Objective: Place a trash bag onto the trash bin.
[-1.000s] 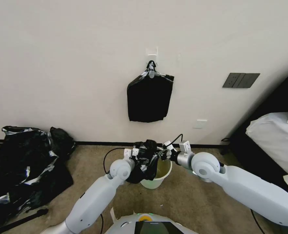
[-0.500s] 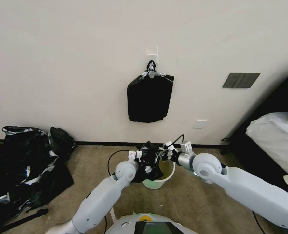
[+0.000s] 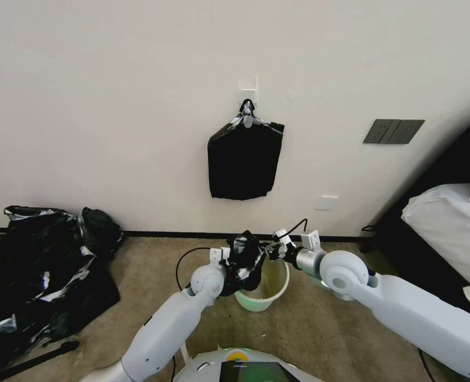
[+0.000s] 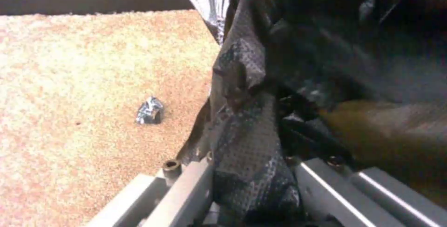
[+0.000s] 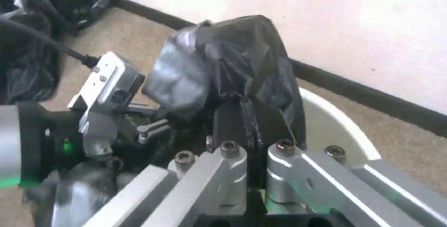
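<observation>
The cream-white trash bin (image 3: 269, 293) stands on the carpet near the wall. The glossy black trash bag (image 3: 245, 261) hangs bunched over the bin's left rim, held from both sides. My left gripper (image 3: 230, 261) is shut on the bag's left part; in its wrist view the wrinkled bag (image 4: 251, 132) runs between its fingers (image 4: 186, 188). My right gripper (image 3: 272, 250) is shut on the bag's top edge above the bin; its wrist view shows the bag (image 5: 223, 63) pinched at the gripper (image 5: 249, 139), with the bin rim (image 5: 335, 122) just behind.
A flat black bundle (image 3: 244, 159) hangs from a clip on the wall above. A large black plastic mass (image 3: 38, 276) lies on the floor at left. White bedding (image 3: 447, 223) is at right. A small plastic scrap (image 4: 150, 110) lies on the carpet.
Both grippers have moved slightly right with the bag, which now sits more bunched above the bin's left rim. The bin has shifted a little to the right.
</observation>
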Controlling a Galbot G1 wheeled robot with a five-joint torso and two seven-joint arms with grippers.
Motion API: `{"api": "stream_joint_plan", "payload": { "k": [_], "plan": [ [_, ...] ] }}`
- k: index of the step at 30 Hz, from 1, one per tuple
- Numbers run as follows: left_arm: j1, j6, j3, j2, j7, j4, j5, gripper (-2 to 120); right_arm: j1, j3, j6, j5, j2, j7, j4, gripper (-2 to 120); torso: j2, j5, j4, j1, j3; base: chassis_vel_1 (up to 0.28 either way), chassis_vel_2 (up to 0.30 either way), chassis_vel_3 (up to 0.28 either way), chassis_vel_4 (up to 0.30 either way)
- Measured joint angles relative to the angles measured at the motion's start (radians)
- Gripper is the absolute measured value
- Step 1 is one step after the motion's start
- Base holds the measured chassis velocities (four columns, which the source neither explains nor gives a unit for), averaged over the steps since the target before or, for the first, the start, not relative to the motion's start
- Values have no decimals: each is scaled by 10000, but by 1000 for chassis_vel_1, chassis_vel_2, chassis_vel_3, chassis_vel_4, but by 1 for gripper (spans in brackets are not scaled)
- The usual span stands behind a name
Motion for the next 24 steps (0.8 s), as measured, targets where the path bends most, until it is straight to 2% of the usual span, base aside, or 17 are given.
{"api": "stream_joint_plan", "payload": {
  "k": [4, 6, 7, 9, 12, 14, 16, 19, 21, 23, 24],
  "plan": [
    [228, -928, -116, -123, -286, -97, 408, 3, -528, 248, 323, -325, 23, 238, 300, 0, 0, -2, -4, 1, 1, 0, 0, 0, 0],
    [450, -1436, -318, -145, -374, -306, 796, 1, -679, 306, 429, -450, 102, 511, 455, 2, -1, 3, 3, 0, 1, 0, 0, 0, 0],
    [450, -1436, -318, -145, -374, -306, 796, 1, -679, 306, 429, -450, 102, 511, 455, 2, -1, 3, 3, 0, 1, 0, 0, 0, 0],
    [682, -1782, -489, -123, -388, -612, 1103, 1, -757, 417, 535, -508, 171, 802, 569, 12, 0, 1, 4, 0, 2, 0, 0, 0, 0],
    [874, -1988, -683, -55, -407, -921, 1404, 1, -846, 572, 642, -618, 199, 972, 719, 18, -1, 2, 1, 0, 1, 0, 0, 0, 0],
    [1042, -2109, -880, 7, -440, -1182, 1741, 1, -981, 732, 748, -901, 215, 1162, 975, 30, -1, 0, 5, 1, 1, 0, 0, 0, 0],
    [1092, -2155, -965, 49, -441, -1284, 1944, 1, -1066, 806, 837, -1132, 221, 1270, 1146, 33, -1, -1, 3, 0, 1, 0, 0, 0, 0],
    [1152, -2266, -1135, 271, -440, -1579, 2474, 1, -1242, 1172, 942, -1674, 255, 1458, 1803, 48, -1, 1, 3, 1, 1, 0, 0, 0, 0],
    [1152, -2275, -1141, 319, -440, -1618, 2532, 1, -1227, 1211, 943, -1728, 263, 1491, 1932, 52, -1, 0, 2, 0, 1, 0, 0, 0, 0],
    [1149, -2294, -1152, 453, -446, -1720, 2741, 1, -1064, 1215, 909, -2096, 275, 1548, 2312, 63, -1, 1, 2, 0, 1, 0, 0, 0, 0],
    [1149, -2294, -1152, 453, -446, -1720, 2741, 1, -1064, 1215, 909, -2096, 275, 1548, 2312, 63, -1, 1, 2, 0, 1, 0, 0, 0, 0]
  ]
}}
